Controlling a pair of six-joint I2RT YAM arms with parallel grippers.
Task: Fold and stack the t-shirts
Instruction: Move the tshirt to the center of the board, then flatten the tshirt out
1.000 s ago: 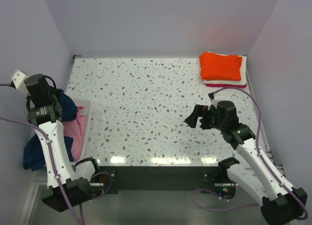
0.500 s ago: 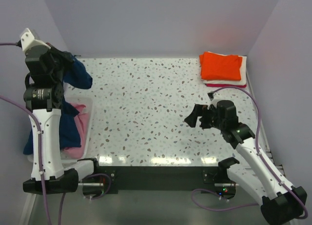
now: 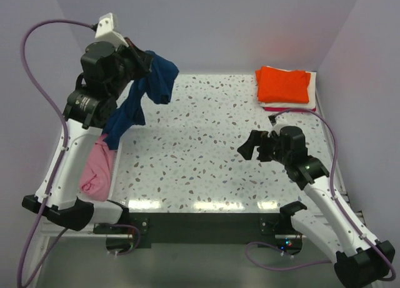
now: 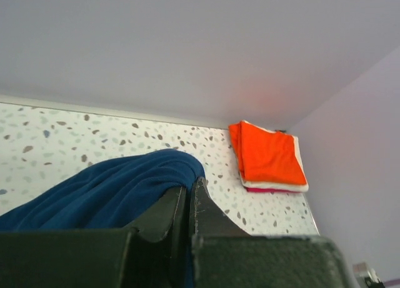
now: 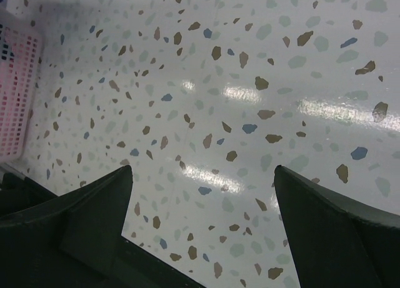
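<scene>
My left gripper (image 3: 147,60) is shut on the navy blue t-shirt (image 3: 134,104) and holds it high over the table's far left; the cloth hangs down bunched. In the left wrist view the navy shirt (image 4: 100,191) is pinched between the closed fingers (image 4: 206,210). The pink t-shirt (image 3: 95,169) lies in the basket at the left edge. Folded orange (image 3: 283,84), white (image 3: 310,100) and red (image 3: 281,109) t-shirts form a stack at the far right, also in the left wrist view (image 4: 267,155). My right gripper (image 3: 249,148) is open and empty above the right side of the table (image 5: 206,175).
The white slatted basket (image 3: 111,166) stands at the table's left edge and shows pink in the right wrist view (image 5: 17,94). The speckled table (image 3: 200,132) is walled at the back and both sides.
My left arm has lifted the navy t-shirt up out of the basket and swung it right, over the table's far left. The right arm has stayed put.
</scene>
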